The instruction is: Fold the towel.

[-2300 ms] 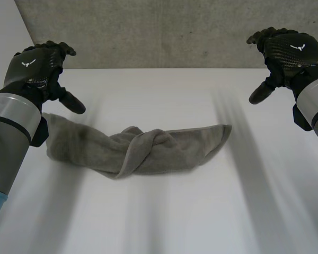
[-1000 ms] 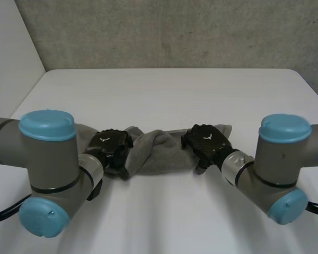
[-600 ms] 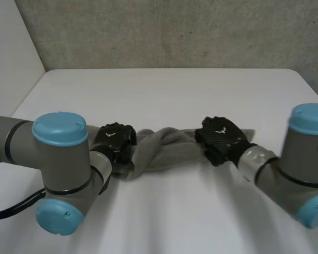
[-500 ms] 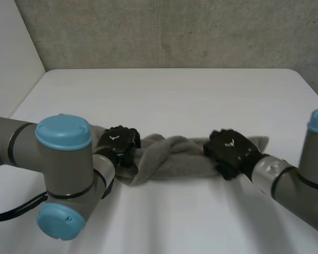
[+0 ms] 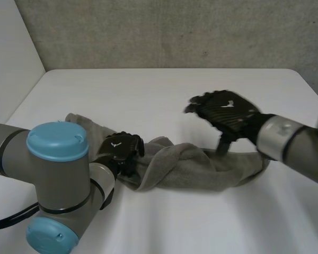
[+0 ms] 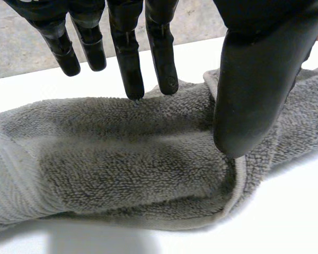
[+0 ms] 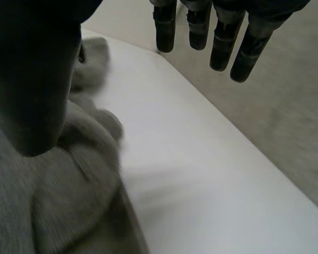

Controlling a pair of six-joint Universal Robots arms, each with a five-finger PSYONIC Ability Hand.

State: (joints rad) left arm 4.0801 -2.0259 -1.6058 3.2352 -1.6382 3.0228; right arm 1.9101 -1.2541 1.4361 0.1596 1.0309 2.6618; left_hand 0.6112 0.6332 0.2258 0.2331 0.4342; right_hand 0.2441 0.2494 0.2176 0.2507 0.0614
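A grey towel (image 5: 191, 169) lies twisted in a long roll across the white table (image 5: 164, 90). One end trails back past my left arm. My left hand (image 5: 119, 150) rests on the roll's left part. In the left wrist view its fingers (image 6: 132, 63) reach straight down to the towel's (image 6: 122, 164) far edge, and the thumb presses on a hemmed fold. My right hand (image 5: 228, 112) hovers open above the towel's right part, fingers spread and holding nothing. In the right wrist view its thumb (image 7: 32, 79) hangs just over the bunched cloth (image 7: 58, 211).
A grey wall (image 5: 175, 32) stands behind the table's far edge. Bare tabletop (image 7: 201, 174) stretches beyond the towel to a corner near my right hand. My left arm's elbow (image 5: 55, 159) sits low over the front left of the table.
My right hand dragged the towel's right end rightward, then let go and rose above it. The towel is shifted to the right. My left hand stayed on the left part.
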